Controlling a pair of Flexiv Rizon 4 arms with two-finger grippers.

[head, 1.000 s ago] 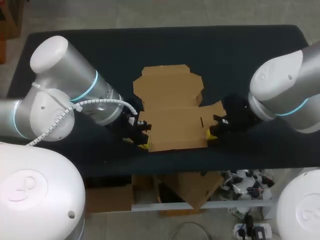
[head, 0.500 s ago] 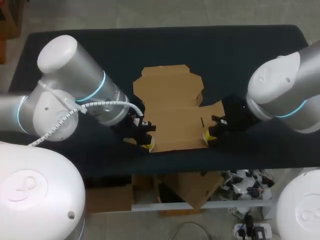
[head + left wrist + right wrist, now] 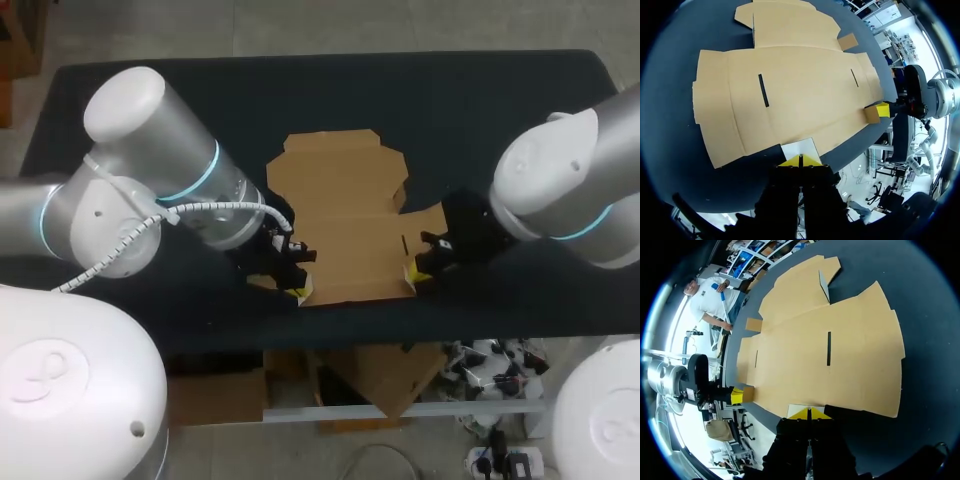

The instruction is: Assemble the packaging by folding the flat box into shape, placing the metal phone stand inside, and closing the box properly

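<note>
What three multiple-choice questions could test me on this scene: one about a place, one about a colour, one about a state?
1. Where on the cardboard box is the left tool?
A) its far edge
B) its near left corner
C) its middle

2. What colour are the tools' fingertips?
A) yellow
B) red
C) green

3. What state is the cardboard box in?
A) folded into shape
B) closed
C) lying flat

Answers:
1 B: the head view shows it at that corner, with the right tool at the near right one.
2 A: both wrist views show yellow tips.
3 C: its panels lie spread out on the dark table.
</note>
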